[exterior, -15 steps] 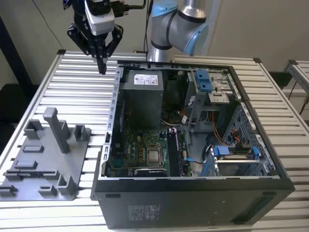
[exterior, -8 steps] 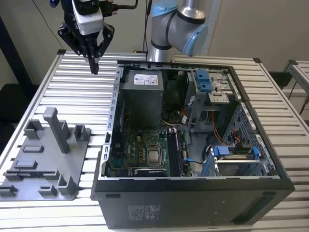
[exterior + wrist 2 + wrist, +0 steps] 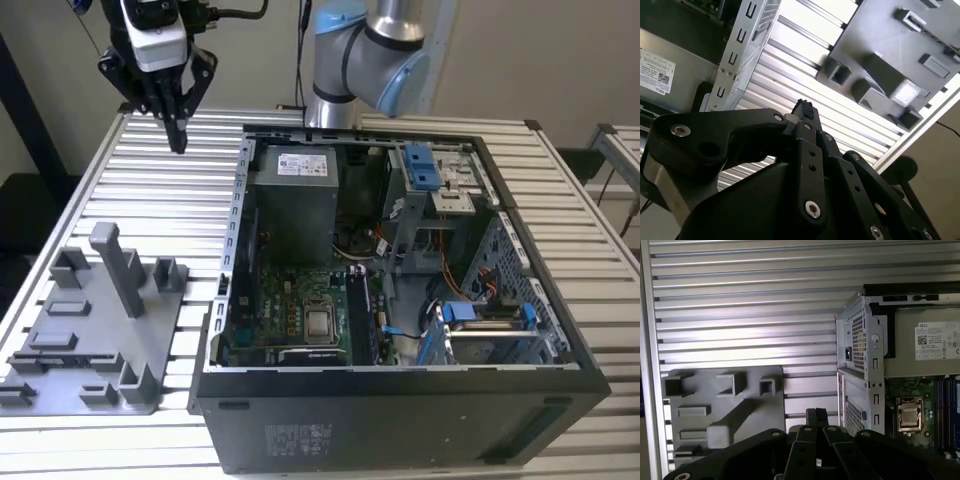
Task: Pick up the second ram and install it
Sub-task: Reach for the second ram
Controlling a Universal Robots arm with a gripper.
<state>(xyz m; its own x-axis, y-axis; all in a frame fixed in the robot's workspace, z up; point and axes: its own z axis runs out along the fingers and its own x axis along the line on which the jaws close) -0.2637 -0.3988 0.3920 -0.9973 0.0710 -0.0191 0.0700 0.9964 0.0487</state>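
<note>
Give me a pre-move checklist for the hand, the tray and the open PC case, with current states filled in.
1. Hand unloaded: ok. The fingers are shut together with nothing between them.
2. Hand clear of obstacles: ok. It hangs above the slatted table, apart from the grey tray and the PC case.
3. Case open for access: ok. The side is off and the motherboard is exposed from above.
4. Second ram located: cannot tell.
5. Memory slots free or filled: cannot tell. They are too dark to read.
6. Cables near the slots: cannot tell whether they cross the approach path.
</note>
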